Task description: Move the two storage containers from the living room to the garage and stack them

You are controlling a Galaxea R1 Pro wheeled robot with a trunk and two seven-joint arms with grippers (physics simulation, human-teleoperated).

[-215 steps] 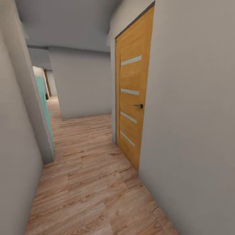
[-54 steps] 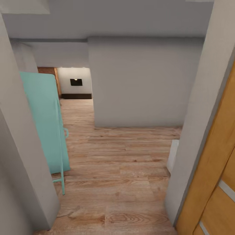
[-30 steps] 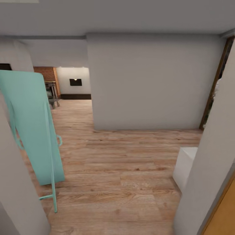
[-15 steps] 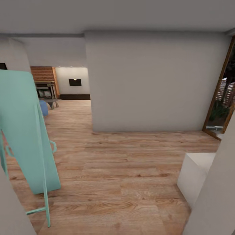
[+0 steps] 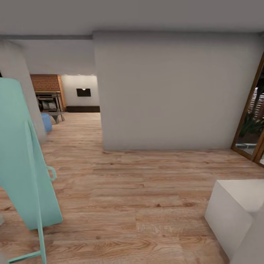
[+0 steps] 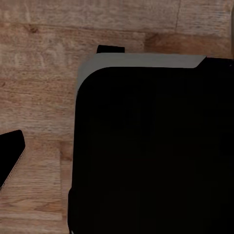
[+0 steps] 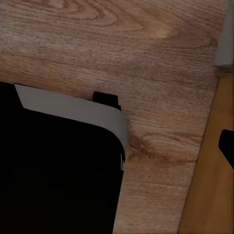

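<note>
Left hand shows just one dark tip at the edge of the left wrist view, above the light wood plank floor; if it is wide or narrow I cannot tell. Right hand is the same in the right wrist view: one dark tip at the edge, and its state I cannot tell either. Beside each tip lies a big black rounded body with a grey rim, close over the planks. In the right wrist view an orange-brown wooden strip runs along the floor beside that hand.

From the head view, a plain grey-white wall block stands straight ahead. At the left, a mint-green flat panel on a thin frame leans close to the camera. At the lower right there is a white box on the floor. Further right is a wood-framed glass door with plants behind it.

The living room opens far off, left of the wall block. In it I see a brick-topped dark fireplace, a blue sofa corner and a small dark rectangle on the far wall.
</note>
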